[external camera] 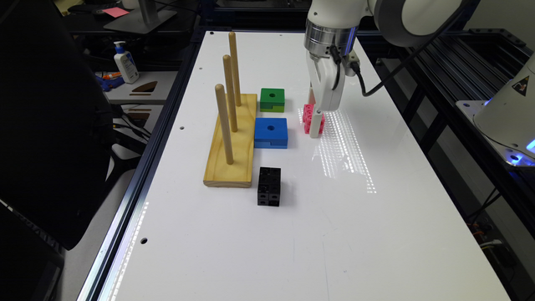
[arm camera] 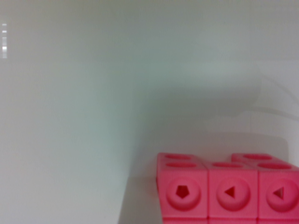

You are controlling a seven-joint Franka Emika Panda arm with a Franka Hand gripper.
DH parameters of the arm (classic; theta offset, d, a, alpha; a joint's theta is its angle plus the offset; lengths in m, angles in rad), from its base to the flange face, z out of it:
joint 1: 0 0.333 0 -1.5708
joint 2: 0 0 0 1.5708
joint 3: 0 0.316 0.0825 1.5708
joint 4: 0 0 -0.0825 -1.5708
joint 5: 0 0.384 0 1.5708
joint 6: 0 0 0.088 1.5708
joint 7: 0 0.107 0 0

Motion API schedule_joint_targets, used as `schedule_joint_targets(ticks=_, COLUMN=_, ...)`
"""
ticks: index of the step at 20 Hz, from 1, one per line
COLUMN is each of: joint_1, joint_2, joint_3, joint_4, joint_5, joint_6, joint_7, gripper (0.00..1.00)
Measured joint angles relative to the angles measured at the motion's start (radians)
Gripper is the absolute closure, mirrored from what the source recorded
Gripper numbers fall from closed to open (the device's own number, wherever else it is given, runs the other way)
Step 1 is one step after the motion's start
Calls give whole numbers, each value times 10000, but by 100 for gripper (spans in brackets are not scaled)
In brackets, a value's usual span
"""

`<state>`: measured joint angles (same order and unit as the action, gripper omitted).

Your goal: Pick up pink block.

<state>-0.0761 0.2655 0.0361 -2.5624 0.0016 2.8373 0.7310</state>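
Note:
The pink block lies on the white table, to the exterior view's right of the blue block. It is made of joined little cubes with round holes, and it fills a corner of the wrist view as the pink block, very close to the camera. My gripper reaches straight down to the table at the pink block, its white tip partly covering the block's near side. Neither view shows whether it is open or shut on the block.
A wooden base with three upright pegs stands at the exterior view's left. Beside it lie a green block, a blue block with a centre hole and a black block. A black frame borders the table's right side.

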Motion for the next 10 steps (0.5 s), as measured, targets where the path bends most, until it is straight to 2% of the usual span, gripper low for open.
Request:
schedule_joint_targets(ticks=7, joint_1=-8, joint_2=-24, joint_3=0, joint_4=-2, joint_5=0, joint_6=-1, joint_7=0, gripper=100)
schedule_joint_targets(ticks=10, joint_1=-18, joint_2=-291, joint_3=0, joint_4=-5, joint_5=0, joint_6=-177, joint_7=0, gripper=100)
